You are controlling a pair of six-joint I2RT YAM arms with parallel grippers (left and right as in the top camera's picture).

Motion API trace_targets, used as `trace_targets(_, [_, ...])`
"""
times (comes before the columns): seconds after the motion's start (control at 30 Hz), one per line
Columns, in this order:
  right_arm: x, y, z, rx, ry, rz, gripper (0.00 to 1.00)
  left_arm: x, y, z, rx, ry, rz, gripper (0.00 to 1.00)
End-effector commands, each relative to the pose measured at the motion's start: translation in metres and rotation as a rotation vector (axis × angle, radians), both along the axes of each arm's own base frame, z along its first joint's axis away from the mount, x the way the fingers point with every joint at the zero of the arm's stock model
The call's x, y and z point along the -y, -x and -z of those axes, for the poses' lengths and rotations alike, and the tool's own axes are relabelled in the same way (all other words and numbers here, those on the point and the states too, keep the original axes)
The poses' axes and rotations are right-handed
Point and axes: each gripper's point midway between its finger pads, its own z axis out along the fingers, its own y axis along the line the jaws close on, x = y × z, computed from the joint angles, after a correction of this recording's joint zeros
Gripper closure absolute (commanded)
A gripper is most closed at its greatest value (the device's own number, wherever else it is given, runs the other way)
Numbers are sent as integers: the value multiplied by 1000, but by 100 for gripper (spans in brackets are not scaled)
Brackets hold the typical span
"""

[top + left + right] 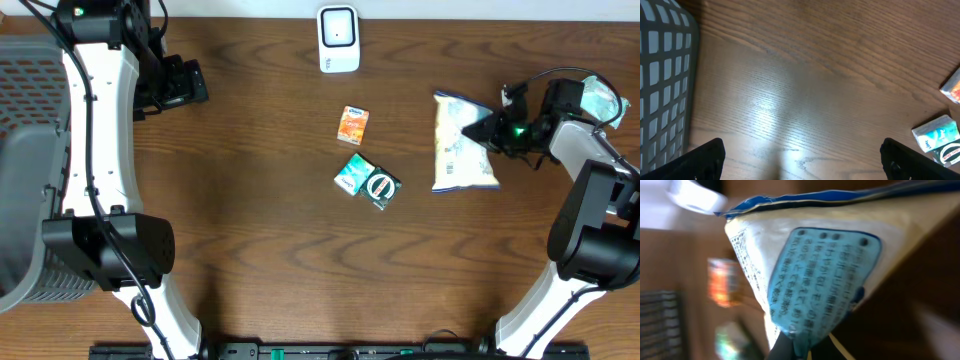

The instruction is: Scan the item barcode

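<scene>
The item, a white snack bag (462, 145) with blue edging, lies right of centre on the wooden table. My right gripper (497, 130) is shut on its right edge. In the right wrist view the bag (810, 265) fills the frame with a light-blue printed label, and its lower corner is pinched between my right gripper (800, 352) fingers. No barcode shows in any view. A white scanner (338, 38) stands at the back centre. My left gripper (185, 85) hovers at the back left, and in its wrist view the left gripper (802, 162) is wide open over bare wood.
An orange packet (352, 125), a teal box (353, 175) and a dark green round-logo pack (381, 187) lie mid-table. A grey mesh basket (20, 150) fills the left edge. A crumpled pale packet (603, 98) sits at the far right.
</scene>
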Motion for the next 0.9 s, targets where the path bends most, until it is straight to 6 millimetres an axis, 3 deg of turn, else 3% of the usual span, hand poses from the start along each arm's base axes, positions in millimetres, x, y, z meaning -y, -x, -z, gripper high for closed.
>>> trace_targets(0.0, [-32, -2, -52, -21, -373, -12, 99, -3, 0, 1, -6, -10, 1, 2])
trace_targets(0.13, [-44, -8, -92, 17, -550, -74, 99, -3, 0, 1, -6, -10, 0, 2])
trace_targets(0.2, [-49, -9, -103, 19, -569, -82, 99, -3, 0, 1, -6, -10, 1, 2])
trace_targets(0.53, [-107, -23, -204, 111, -597, -71, 99, -3, 0, 1, -6, -10, 0, 2])
trace_targets(0.67, [-131, -22, -229, 159, -627, -101, 99, -3, 0, 1, -6, -10, 1, 2])
trace_targets(0.87, [-164, -18, -230, 135, -637, -128, 99, -3, 0, 1, -6, -10, 1, 2])
